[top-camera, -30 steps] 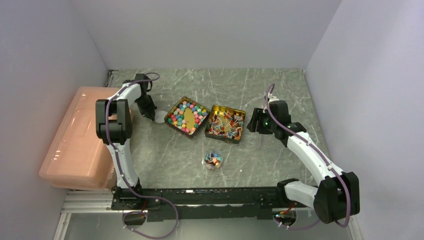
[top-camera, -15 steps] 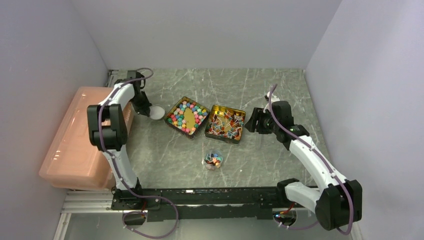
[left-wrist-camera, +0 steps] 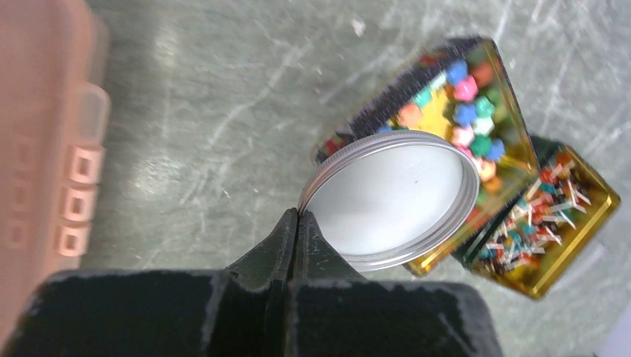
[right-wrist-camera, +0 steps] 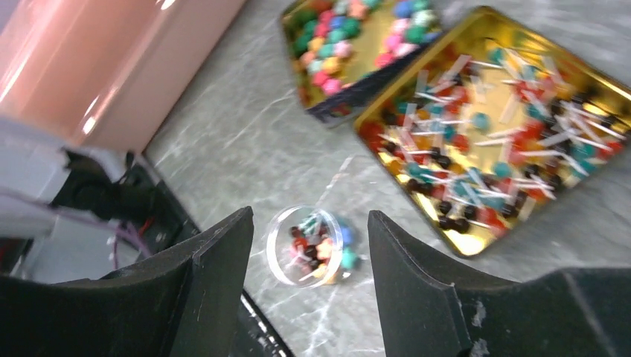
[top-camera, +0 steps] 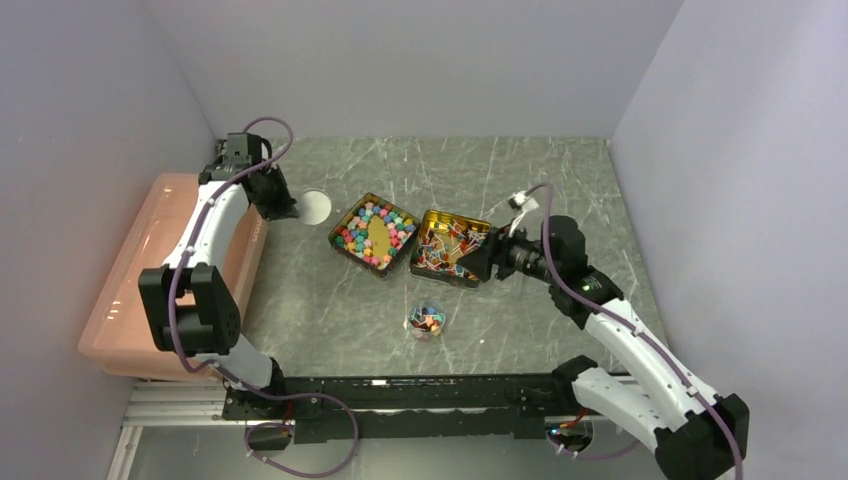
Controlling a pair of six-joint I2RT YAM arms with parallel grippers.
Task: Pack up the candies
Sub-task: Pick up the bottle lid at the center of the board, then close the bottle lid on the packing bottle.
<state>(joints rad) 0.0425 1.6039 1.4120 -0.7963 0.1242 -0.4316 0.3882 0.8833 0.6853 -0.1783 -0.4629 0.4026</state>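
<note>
— Where are the candies [top-camera: 397, 219] lying?
— In two tins [top-camera: 348, 219] on the table [top-camera: 320, 295], the jar [top-camera: 426, 322] sitting at their 6 o'clock.
— Your jaws?
— My left jaws are pinching the lid [left-wrist-camera: 394, 195]; my right jaws are hanging released.

We see soft, even overhead light in the top view, with only faint shadows on the table [top-camera: 330, 300]. Glare streaks the pink bin [top-camera: 130, 260]. Both wrist views are soft: the candies [right-wrist-camera: 331, 44] smear into coloured blobs, and the lid [left-wrist-camera: 391, 195] looks washed out.
</note>
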